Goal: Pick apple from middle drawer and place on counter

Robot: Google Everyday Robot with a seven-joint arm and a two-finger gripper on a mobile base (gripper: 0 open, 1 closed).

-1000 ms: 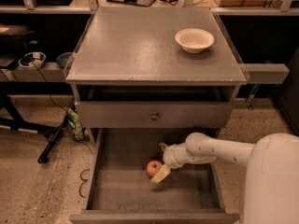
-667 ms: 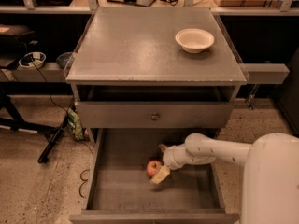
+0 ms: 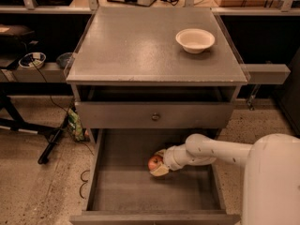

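Observation:
The small red apple (image 3: 153, 163) is inside the open middle drawer (image 3: 136, 191), near the middle of its plank floor. My gripper (image 3: 157, 162) reaches in from the right on the white arm. Its pale fingers (image 3: 160, 171) sit on either side of the apple and close on it. The grey counter (image 3: 140, 41) is the flat top of the cabinet, above and behind the drawer.
A white bowl (image 3: 195, 40) stands at the back right of the counter. The upper drawer front with a round knob (image 3: 155, 117) overhangs the back of the open drawer. A stand's black legs (image 3: 49, 144) and cables lie on the floor to the left.
The gripper has partly closed, and the apple has shifted slightly back inside the drawer. Nothing else has moved.

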